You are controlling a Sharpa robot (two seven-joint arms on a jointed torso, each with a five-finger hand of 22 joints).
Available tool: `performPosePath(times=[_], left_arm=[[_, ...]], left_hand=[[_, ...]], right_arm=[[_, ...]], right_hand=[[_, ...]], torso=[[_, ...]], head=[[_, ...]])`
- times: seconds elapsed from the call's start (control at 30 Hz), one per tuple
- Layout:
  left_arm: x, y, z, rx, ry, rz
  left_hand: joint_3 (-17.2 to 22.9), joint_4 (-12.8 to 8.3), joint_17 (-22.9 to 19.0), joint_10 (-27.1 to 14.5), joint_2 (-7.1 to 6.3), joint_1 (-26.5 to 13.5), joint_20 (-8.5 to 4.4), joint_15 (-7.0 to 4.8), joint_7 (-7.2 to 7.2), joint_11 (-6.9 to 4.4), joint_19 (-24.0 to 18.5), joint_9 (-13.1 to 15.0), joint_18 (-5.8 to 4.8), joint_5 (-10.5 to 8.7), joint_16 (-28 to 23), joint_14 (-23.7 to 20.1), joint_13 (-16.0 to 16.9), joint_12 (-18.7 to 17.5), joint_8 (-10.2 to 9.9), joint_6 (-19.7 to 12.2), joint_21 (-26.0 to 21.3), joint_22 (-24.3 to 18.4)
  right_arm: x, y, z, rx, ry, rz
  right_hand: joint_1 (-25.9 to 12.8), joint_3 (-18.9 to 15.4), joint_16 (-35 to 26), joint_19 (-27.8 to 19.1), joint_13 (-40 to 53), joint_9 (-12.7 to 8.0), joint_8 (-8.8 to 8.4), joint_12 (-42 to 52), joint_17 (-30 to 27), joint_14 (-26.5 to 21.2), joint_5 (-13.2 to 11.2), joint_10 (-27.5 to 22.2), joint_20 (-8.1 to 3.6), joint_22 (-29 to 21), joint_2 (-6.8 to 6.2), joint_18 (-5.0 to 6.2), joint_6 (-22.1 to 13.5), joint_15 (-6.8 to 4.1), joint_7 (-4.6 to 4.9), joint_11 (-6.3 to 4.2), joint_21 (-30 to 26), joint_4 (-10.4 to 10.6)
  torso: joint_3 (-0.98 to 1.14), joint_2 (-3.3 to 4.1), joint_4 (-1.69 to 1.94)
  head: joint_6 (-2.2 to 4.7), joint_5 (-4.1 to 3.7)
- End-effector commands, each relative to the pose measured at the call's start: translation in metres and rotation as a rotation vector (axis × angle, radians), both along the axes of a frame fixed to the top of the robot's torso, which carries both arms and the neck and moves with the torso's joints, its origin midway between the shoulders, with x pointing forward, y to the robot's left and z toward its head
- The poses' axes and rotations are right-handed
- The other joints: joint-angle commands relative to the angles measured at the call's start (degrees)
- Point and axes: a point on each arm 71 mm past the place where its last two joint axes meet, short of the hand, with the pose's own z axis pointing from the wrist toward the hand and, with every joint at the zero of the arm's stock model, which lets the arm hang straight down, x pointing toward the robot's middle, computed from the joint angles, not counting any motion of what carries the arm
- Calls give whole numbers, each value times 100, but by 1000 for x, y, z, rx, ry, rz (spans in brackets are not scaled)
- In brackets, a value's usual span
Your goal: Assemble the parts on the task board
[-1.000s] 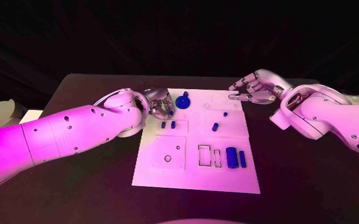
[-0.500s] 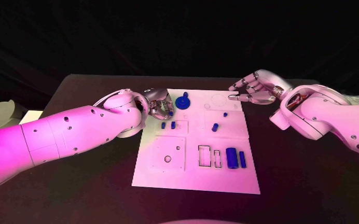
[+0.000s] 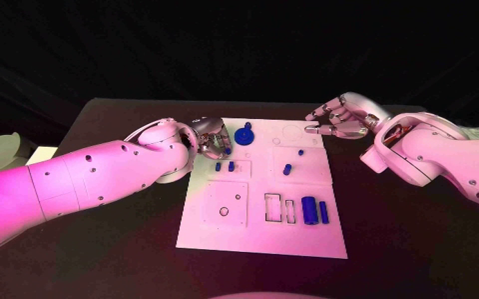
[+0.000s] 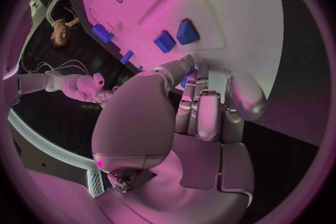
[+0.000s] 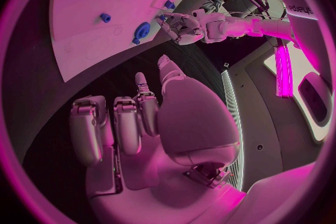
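1. A white rectangular task board point(image 3: 261, 238) is laid in the middle of the black table point(image 3: 110, 257), its long sides running from the near edge toward the far edge.
2. A round blue disc-shaped part with a raised stem point(image 3: 244, 136) is seen near the board's far left corner.
3. The left hand point(image 3: 212, 136) is held over the board's far left corner, just beside the disc-shaped part; its fingers point(image 4: 209, 117) are curled in side by side. Whether the part is touched or anything is pinched cannot be told.
4. Two small blue upright pegs point(image 3: 225, 166) are set side by side near the board's left edge, a little nearer than the left hand.
5. A small blue oblong part point(image 3: 286, 169) and a tiny blue stud point(image 3: 300, 152) are found in the board's right half, toward the far edge.
6. A thick blue cylinder point(image 3: 309, 210) and a slimmer blue bar point(image 3: 323, 209) are laid side by side close to the board's right edge, toward the near end.
7. The right hand point(image 3: 338, 120) is held above the table at the board's far right corner, its fingers point(image 5: 129, 129) bent inward with nothing seen between them.
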Motion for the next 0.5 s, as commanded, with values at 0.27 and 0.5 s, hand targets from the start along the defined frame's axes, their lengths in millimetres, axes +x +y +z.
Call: performPosePath(times=[0.27, 0.5], left_arm=[[0, 0, -1, 7, 13, 1], [0, 2, -1, 9, 13, 5]], left_hand=[[-42, -5, -14, -32, -12, -74, 42, 57, 11, 10, 5, -15, -98, -7, 30, 232, -11, -35, -33, -50, -27, -11], [-49, -7, -35, -64, -39, -93, 52, 69, 33, 29, 1, -30, -96, -7, 26, 226, -19, -74, -34, -76, -44, -23]], right_arm=[[-1, 1, -1, -6, 3, 13], [0, 0, -1, -7, 3, 11]], right_hand=[[-9, -36, -26, 458, 850, 6, 22, -16, 1238, 532, -21, 24, 49, 1252, 32, 27, 5, 19, 4, 15, -34, 14], [-9, -36, -26, 458, 850, 6, 22, -16, 1238, 532, -21, 24, 49, 1252, 32, 27, 5, 19, 4, 15, -34, 14]], torso=[[1, 0, -2], [0, 1, -2]], head=[[-5, 3], [-12, -7]])
